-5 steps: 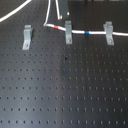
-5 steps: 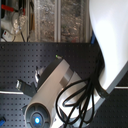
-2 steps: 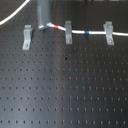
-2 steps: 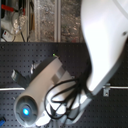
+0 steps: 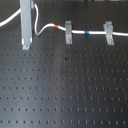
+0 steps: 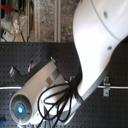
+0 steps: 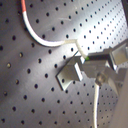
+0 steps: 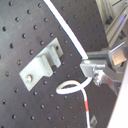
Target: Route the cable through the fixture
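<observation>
The white cable (image 5: 77,32) runs through the forks of two grey fixtures, the middle fixture (image 5: 68,32) and the right fixture (image 5: 108,32). Its red band (image 5: 59,25) lies left of the middle fixture and its blue band (image 5: 86,32) between the two. My gripper (image 5: 26,46), a tall grey bar, stands at the first exterior view's left and hides the third fixture there. Both wrist views show that fixture (image 7: 71,73) (image 8: 42,63). The gripper (image 7: 86,59) (image 8: 91,67) is shut on the cable (image 8: 70,37), which passes beside the fork.
Everything stands on a black perforated board (image 5: 70,90). In the second exterior view the white arm (image 6: 100,40) and its black hoses (image 6: 55,102) fill most of the picture. A fixture (image 6: 106,86) with cable shows at the second exterior view's right.
The gripper bar has come down into the first exterior view over the left fixture, bringing the cable's left part down with it. The arm has shifted in the second exterior view.
</observation>
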You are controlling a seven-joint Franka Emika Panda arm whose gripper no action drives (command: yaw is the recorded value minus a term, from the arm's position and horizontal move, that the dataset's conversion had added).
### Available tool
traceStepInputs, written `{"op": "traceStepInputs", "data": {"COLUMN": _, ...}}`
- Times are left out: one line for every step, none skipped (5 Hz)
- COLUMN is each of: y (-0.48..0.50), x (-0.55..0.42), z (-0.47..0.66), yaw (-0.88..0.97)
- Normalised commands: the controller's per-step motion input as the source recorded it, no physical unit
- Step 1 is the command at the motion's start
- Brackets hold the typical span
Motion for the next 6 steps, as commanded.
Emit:
{"op": "traceStepInputs", "data": {"y": 0.298, "x": -0.184, "z": 0.38, "yaw": 0.0}}
{"op": "traceStepInputs", "data": {"y": 0.01, "x": -0.356, "z": 0.12, "yaw": 0.17}}
{"op": "traceStepInputs", "data": {"y": 0.114, "x": -0.409, "z": 0.11, "yaw": 0.21}}
{"op": "traceStepInputs", "data": {"y": 0.348, "x": -0.311, "z": 0.17, "yaw": 0.0}}
{"op": "traceStepInputs", "data": {"y": 0.347, "x": -0.167, "z": 0.23, "yaw": -0.31}}
{"op": "traceStepInputs", "data": {"y": -0.028, "x": -0.184, "z": 0.23, "yaw": -0.42}}
